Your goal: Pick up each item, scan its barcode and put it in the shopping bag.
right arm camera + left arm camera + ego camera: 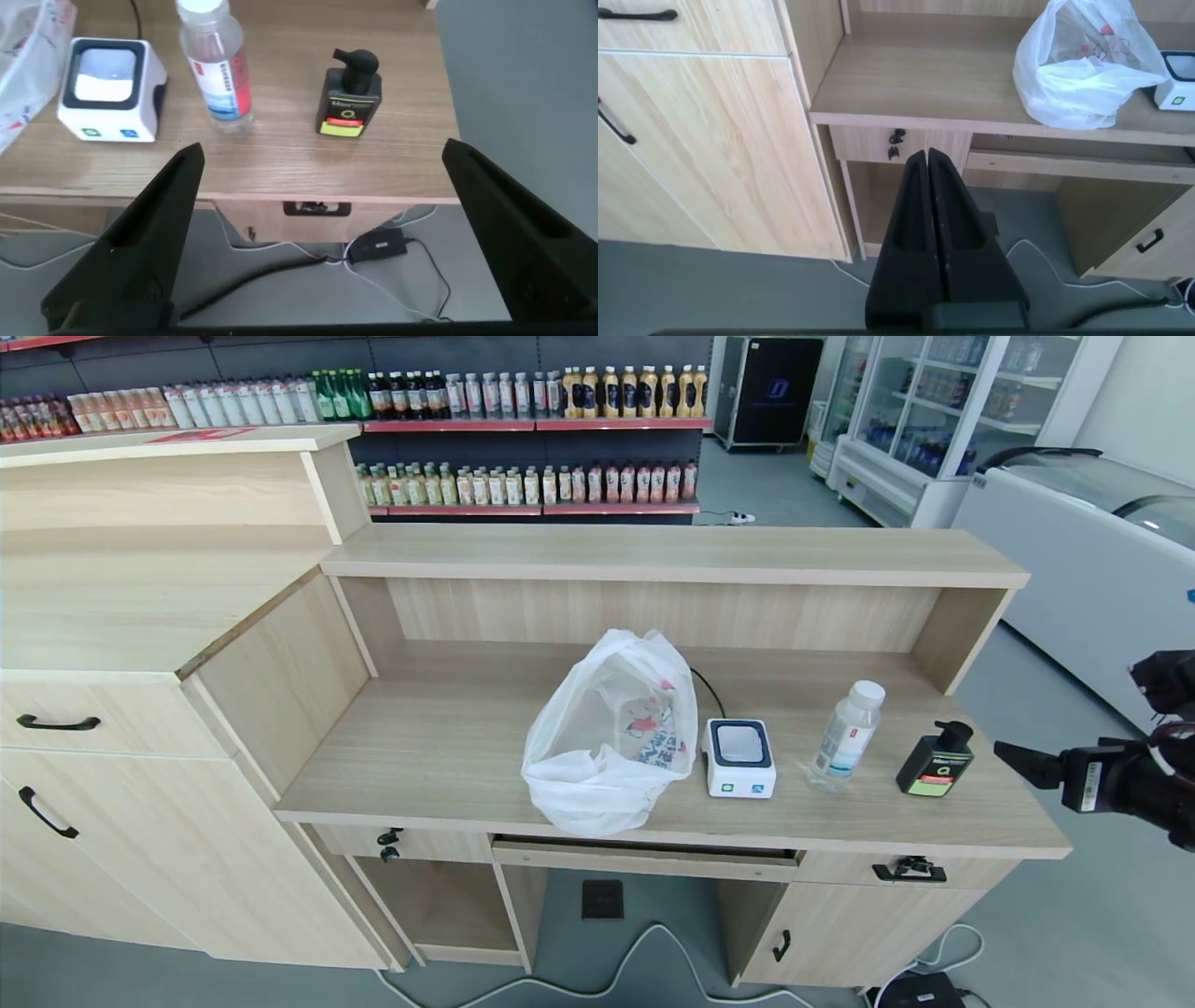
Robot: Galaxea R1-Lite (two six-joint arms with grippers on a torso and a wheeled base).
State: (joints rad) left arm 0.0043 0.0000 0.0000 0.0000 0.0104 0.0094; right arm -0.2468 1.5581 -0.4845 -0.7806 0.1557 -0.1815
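- Right gripper (322, 154) has its fingers spread wide and holds nothing. It hangs off the front right corner of the desk (448, 747), well to the right of the scanner (739, 756).
- Left gripper (927, 159) has its fingers pressed together with nothing between them. It is held high in front of the desk, well to the left of the scanner.
- Scanner lies flat on the desk top, window up.
- Bag (611, 737), white and thin, stands open just left of the scanner, touching or almost touching it.
- Water bottle (847, 733) stands upright near the scanner's right side.
- Pump bottle (935, 763), dark, stands upright farther right of the scanner, beyond the water bottle and apart from it.
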